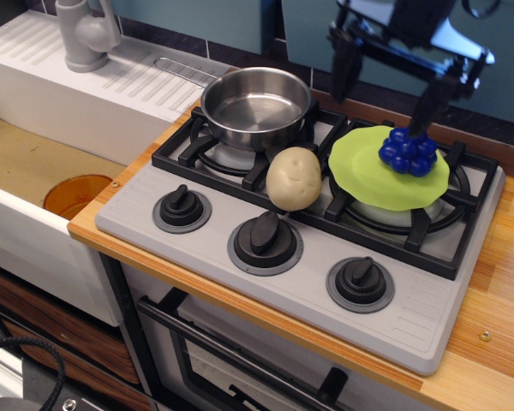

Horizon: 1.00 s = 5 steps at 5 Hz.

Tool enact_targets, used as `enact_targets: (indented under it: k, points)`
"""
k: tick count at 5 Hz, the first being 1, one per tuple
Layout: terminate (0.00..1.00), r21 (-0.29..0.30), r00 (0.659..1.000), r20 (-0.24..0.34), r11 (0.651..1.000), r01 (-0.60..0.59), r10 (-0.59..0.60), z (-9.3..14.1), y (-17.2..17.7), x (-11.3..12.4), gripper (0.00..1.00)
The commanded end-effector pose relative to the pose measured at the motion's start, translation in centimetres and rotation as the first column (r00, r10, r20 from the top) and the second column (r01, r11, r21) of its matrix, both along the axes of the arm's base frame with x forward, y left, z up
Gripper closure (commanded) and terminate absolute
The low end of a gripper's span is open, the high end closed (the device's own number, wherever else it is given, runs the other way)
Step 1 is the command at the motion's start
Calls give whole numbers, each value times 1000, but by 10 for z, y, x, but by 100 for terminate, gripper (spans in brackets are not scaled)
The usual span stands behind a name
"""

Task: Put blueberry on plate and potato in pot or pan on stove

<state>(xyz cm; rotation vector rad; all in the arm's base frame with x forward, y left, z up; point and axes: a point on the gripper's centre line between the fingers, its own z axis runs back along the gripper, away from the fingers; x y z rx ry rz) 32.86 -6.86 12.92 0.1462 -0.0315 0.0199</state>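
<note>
Grey stove (197,231) filling most of view, black grates, three knobs in front. Steel pot (255,106) on back-left burner, empty inside, wire handle pointing toward sink (34,163). Lime-green plate (368,171) resting on right burner grate. Potato (294,178) upright on grate between pot and plate, just beside both, front of pot rim. Blueberry (408,150) sitting on plate, toward its far right edge — first half of task looks done.

Gripper (384,75) up above back of stove, jaws spread wide, nothing between them; right finger hanging just above berry, apparently clear of it.

Step in hand, by judgement: go for potato. Best to move left and forward over potato while staying high enough to clear berry and plate rim. Approach from above, fingers straddling narrower width of potato, pinch around middle since smooth egg shape likely to squirt out if gripped near tip. Lift clear of pot wall before crossing, release low inside pot to avoid bounce.
</note>
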Motion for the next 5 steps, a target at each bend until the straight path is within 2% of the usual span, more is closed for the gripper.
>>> enact_targets:
  k: [1,2,3,5]
  points:
    - [0,-9,970,226,995,95,-91,24,27,26,0]
    - [0,53,967,231,993,101,-111,26,45,33,0]
    - [0,65,971,222,995,79,-92,22,54,30,0]
    - [0,31,967,249,999,45,-51,-2,60,14,0]
